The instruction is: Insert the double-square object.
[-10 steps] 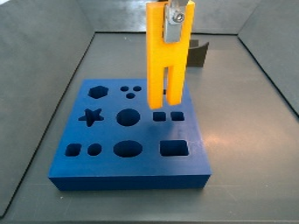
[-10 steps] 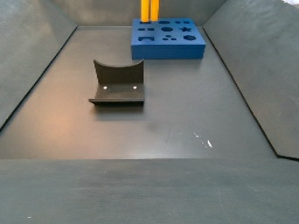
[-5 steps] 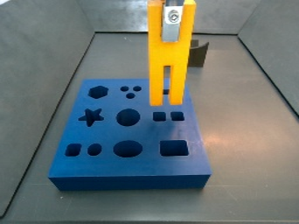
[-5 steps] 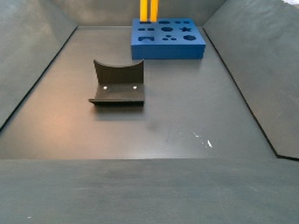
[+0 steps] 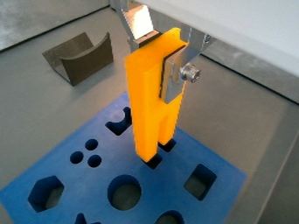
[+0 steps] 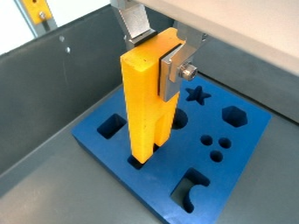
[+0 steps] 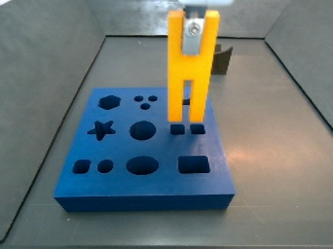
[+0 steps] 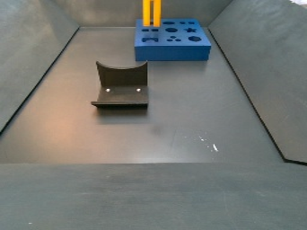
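One gripper jaws clamp one double-square object, not yet seated.

Dark grey floor, blue block at far end, fixture mid-floor, gripper above, apparently

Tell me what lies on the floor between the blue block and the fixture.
Nothing: in a side view the grey floor between the blue block and the fixture is bare. The gripper holds the double-square object above the block.
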